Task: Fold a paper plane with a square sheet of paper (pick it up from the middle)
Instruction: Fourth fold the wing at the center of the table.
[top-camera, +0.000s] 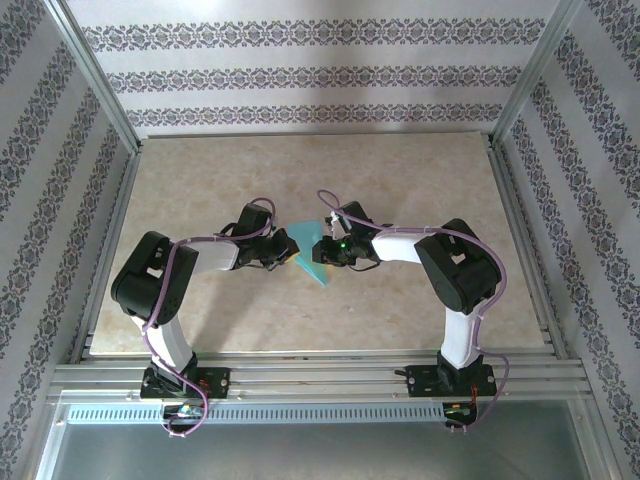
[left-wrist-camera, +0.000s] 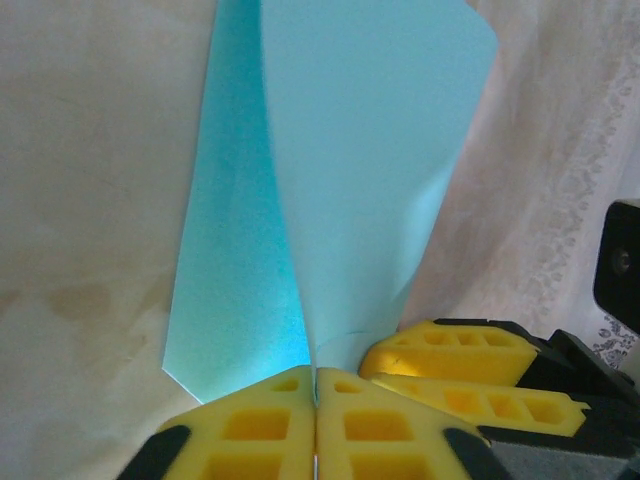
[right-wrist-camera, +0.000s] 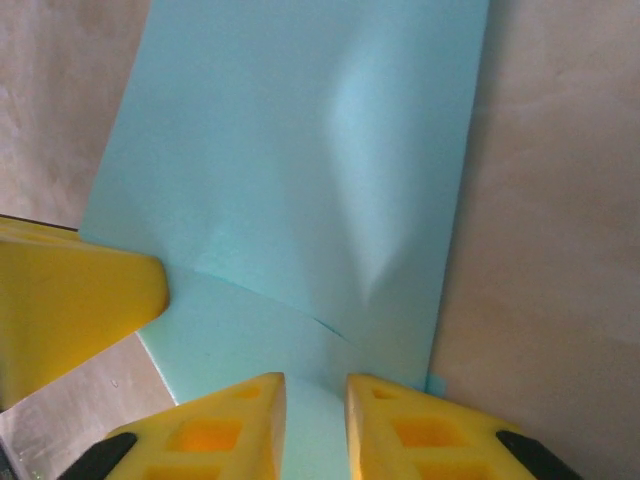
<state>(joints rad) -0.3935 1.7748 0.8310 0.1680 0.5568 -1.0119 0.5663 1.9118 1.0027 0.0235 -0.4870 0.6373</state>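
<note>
Marble-look beige table (top-camera: 400, 180) inside a metal frame (top-camera: 320, 378), with walls (top-camera: 300, 70) papered in purple-grey floral bands; that pattern is ornament, not lettering. Left arm (top-camera: 160, 280) and right arm (top-camera: 460, 265), black and white with lilac cables, bend inward and meet near the table's middle. The turquoise paper (top-camera: 308, 250) sits there between the two wrists, folded, plain and unmarked, its narrow point aimed toward the near edge. In the left wrist view the paper (left-wrist-camera: 370, 150) stands as two panels meeting at a sharp crease that runs down into the left gripper (left-wrist-camera: 315, 400), whose yellow pads are pressed flat together on that fold. Just beside it are the other arm's yellow fingers (left-wrist-camera: 450, 355). In the right wrist view the paper (right-wrist-camera: 300, 150) shows a soft dent and a curved overlapping edge; the right gripper (right-wrist-camera: 315, 400) stands narrowly parted, paper visible through the gap, and no pinch can be seen. A small green light (top-camera: 343, 243) glows on the right wrist.
</note>
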